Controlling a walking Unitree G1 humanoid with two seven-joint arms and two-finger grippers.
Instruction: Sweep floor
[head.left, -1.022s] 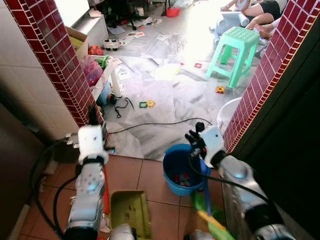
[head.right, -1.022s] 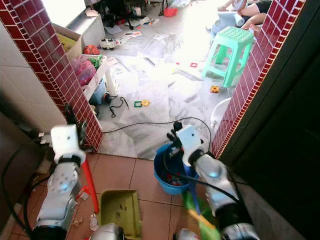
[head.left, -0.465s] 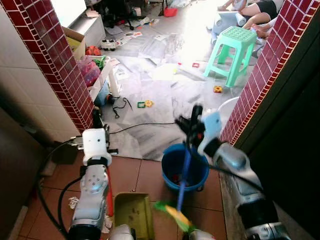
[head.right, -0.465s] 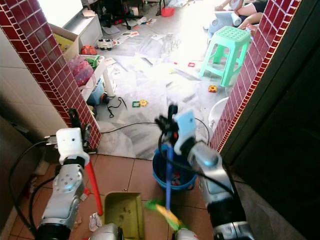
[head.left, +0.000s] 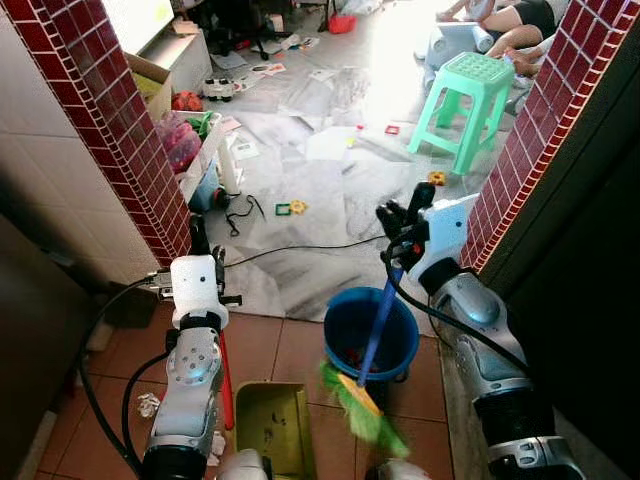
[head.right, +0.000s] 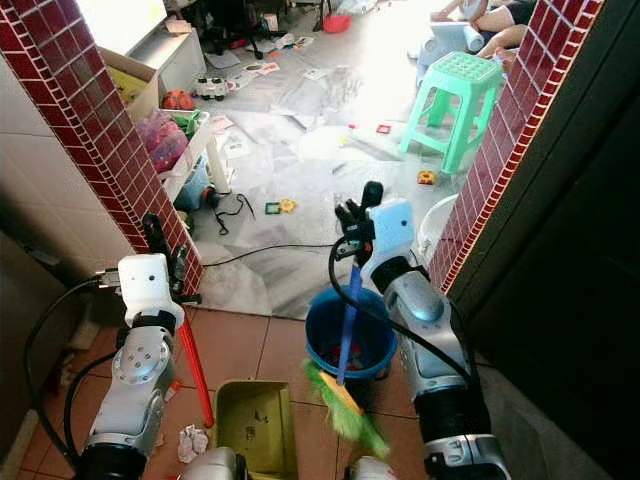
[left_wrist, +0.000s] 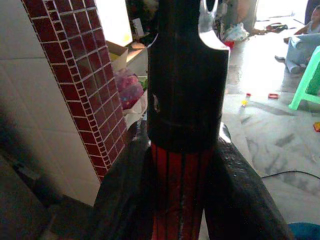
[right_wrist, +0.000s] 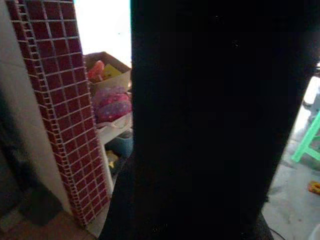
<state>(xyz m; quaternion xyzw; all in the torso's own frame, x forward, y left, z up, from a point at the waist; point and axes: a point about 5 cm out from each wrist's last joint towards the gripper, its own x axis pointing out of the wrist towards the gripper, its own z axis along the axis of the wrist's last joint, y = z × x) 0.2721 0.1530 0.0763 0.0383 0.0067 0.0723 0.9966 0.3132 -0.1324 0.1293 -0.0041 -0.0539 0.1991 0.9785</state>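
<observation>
Terracotta floor tiles (head.left: 290, 350) beside toy-strewn, perhaps marble floor (head.left: 330, 170).

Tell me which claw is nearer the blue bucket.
Right. The right claw holds the broom just above the blue bucket; the left claw is off to its left, gripping the red dustpan handle.

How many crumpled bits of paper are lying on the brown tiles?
2: one paper wad left of the left arm, another wad between that arm and the dustpan. More may be hidden behind the arms.
</observation>
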